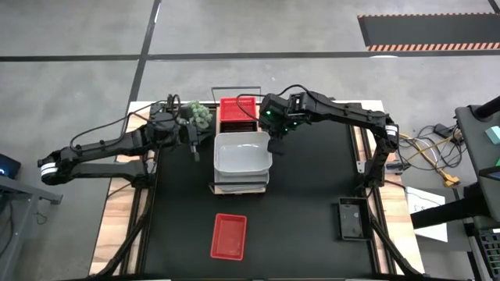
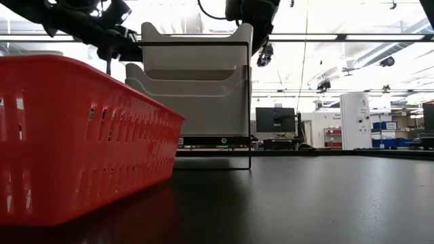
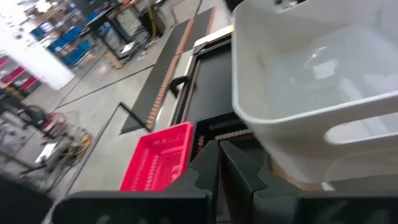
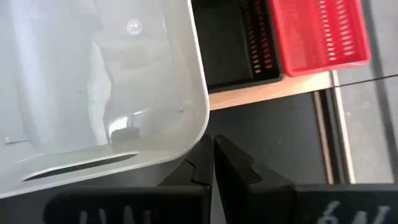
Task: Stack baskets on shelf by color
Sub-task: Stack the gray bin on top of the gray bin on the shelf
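Observation:
Two white baskets [image 1: 242,156] sit nested in one stack on the shelf [image 4: 267,92], seen upright in the low view [image 2: 193,88]. Farther along the shelf lie a black basket [image 4: 233,43] and a red basket [image 1: 238,109]. Another red basket [image 1: 229,236] rests flat on the black table near its front edge. My left gripper [image 1: 194,150] hangs shut a little to the left of the white stack, apart from it. My right gripper [image 1: 275,147] is shut at the stack's far right corner. My right gripper's shut fingertips [image 4: 205,155] stand right beside the top white basket's rim corner [image 4: 198,127], slanting down from the far right. I cannot tell whether they touch it. My left gripper touches nothing.
A green ball-shaped plant [image 1: 199,115] stands beside the shelf's far left, close to my left wrist. An open black basket [image 1: 350,220] lies near the table's front right. The table between the white stack and the near red basket is bare.

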Controlling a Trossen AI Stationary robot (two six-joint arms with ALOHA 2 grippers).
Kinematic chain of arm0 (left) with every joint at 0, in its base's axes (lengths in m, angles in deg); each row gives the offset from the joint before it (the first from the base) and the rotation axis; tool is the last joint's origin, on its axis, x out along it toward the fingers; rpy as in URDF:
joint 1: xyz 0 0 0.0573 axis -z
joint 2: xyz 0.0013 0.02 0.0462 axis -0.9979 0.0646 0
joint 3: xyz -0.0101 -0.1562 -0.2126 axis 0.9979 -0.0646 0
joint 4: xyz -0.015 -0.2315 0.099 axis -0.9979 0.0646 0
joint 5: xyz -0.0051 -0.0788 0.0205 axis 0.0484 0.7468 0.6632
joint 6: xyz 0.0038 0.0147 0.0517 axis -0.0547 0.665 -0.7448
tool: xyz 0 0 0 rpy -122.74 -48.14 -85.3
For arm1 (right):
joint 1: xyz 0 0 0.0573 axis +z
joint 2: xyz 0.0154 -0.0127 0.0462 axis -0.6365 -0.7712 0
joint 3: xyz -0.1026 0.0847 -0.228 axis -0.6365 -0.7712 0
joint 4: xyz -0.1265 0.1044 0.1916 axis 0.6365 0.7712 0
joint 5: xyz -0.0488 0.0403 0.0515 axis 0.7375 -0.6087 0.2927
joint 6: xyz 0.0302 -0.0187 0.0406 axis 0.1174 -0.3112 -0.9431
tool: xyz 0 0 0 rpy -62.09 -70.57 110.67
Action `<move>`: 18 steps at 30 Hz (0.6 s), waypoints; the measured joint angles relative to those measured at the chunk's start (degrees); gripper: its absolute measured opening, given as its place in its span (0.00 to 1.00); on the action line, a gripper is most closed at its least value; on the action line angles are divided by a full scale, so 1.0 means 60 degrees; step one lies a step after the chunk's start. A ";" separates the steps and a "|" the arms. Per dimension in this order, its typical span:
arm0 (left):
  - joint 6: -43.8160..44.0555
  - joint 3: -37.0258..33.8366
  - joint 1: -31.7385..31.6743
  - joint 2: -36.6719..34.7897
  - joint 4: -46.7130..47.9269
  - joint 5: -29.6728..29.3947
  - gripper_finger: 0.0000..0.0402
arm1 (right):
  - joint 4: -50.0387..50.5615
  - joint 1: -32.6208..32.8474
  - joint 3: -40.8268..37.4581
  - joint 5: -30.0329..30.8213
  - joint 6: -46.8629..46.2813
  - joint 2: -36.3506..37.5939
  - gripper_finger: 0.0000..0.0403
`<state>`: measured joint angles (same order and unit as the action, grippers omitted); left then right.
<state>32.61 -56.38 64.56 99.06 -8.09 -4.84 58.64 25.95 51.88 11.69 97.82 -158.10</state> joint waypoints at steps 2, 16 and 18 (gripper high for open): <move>-0.0006 0.0000 0.0000 0.0000 0.0002 0.0269 0.00 | -0.0004 0.0004 0.0000 -0.0230 -0.0001 0.0000 0.02; -0.0006 0.0000 0.0000 -0.0015 0.0013 0.0418 0.00 | -0.0048 0.0098 0.0000 -0.0617 -0.0025 -0.0004 0.02; -0.0006 0.0000 0.0000 -0.0015 0.0018 0.0437 0.00 | -0.0077 0.0098 0.0000 -0.0616 -0.0045 -0.0004 0.02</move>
<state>32.58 -56.38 64.56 98.98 -7.99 -2.22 58.18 26.54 51.88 8.00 97.55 -158.12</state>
